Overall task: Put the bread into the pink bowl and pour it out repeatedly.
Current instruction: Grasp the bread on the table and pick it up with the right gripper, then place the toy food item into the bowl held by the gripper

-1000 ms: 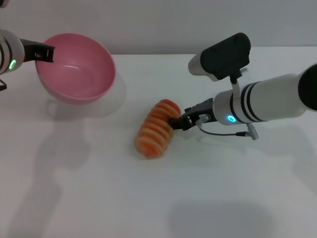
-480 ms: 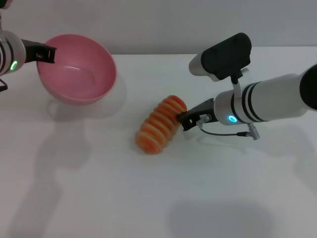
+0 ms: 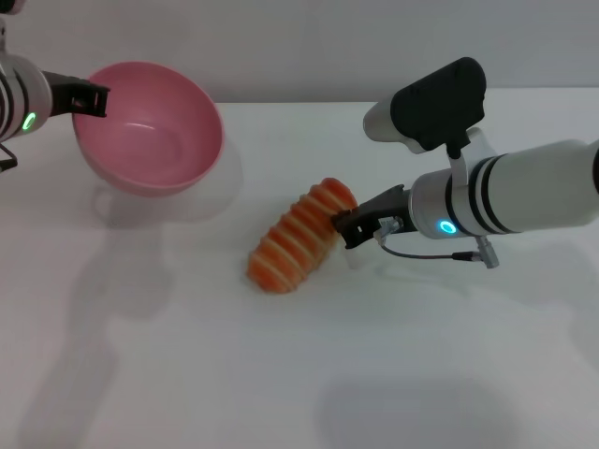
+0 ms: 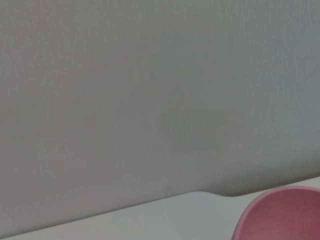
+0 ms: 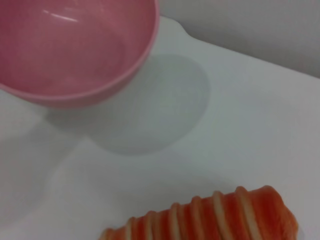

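Right end effector (image 3: 339, 225) apparently clamps bread (image 3: 295, 238) | left's grip unclear, at pink bowl (image 3: 150, 126) rim; wrists show neither grip

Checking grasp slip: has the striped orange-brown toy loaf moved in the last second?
Yes. The striped orange-brown toy loaf swung: its far end shifted right, away from the glossy pink bowl.

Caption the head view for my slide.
Right gripper at the bread's end on the table; left gripper holds the tilted pink bowl.

Glossy smooth plastic pink bowl (image 3: 148, 127); ridged, matt bread (image 3: 298, 236); matt table (image 3: 299, 374).
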`<control>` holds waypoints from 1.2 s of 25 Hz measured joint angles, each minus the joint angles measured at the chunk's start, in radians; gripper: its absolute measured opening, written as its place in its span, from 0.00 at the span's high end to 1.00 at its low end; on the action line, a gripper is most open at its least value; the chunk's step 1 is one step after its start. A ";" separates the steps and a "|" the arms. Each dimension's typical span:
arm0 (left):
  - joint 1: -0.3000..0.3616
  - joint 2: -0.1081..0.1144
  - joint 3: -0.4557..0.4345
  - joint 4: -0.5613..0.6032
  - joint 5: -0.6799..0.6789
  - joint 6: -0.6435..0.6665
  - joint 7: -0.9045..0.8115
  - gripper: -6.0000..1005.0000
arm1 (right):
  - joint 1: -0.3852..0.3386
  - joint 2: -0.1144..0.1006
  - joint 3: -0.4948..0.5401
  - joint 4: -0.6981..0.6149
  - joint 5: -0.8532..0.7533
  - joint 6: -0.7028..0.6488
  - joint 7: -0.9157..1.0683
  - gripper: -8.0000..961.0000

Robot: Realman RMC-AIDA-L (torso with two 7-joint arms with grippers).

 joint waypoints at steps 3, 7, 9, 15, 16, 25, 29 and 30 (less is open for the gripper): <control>-0.005 0.000 0.002 -0.003 -0.004 0.000 0.000 0.97 | -0.019 0.000 0.001 -0.041 -0.020 0.016 0.012 0.98; -0.015 -0.002 0.015 -0.021 -0.007 0.002 0.000 0.96 | -0.058 0.000 0.011 -0.166 -0.084 0.064 0.055 0.98; -0.020 -0.002 0.021 -0.030 -0.008 0.002 -0.001 0.96 | -0.080 0.000 0.014 -0.243 -0.127 0.103 0.083 0.97; -0.028 -0.003 0.051 -0.053 -0.011 0.002 -0.009 0.96 | -0.147 0.000 0.023 -0.475 -0.240 0.207 0.149 0.97; -0.029 -0.004 0.053 -0.055 -0.011 0.002 -0.009 0.96 | -0.155 0.001 0.029 -0.502 -0.249 0.223 0.153 0.96; -0.031 -0.007 0.081 -0.070 -0.054 0.004 -0.010 0.96 | -0.210 0.004 0.055 -0.731 -0.307 0.343 0.168 0.95; -0.034 -0.008 0.144 -0.055 -0.113 0.007 -0.011 0.96 | -0.211 0.005 0.071 -0.801 -0.343 0.378 0.177 0.94; -0.037 -0.008 0.163 -0.051 -0.121 0.008 -0.013 0.97 | -0.212 0.005 0.077 -0.812 -0.350 0.383 0.178 0.94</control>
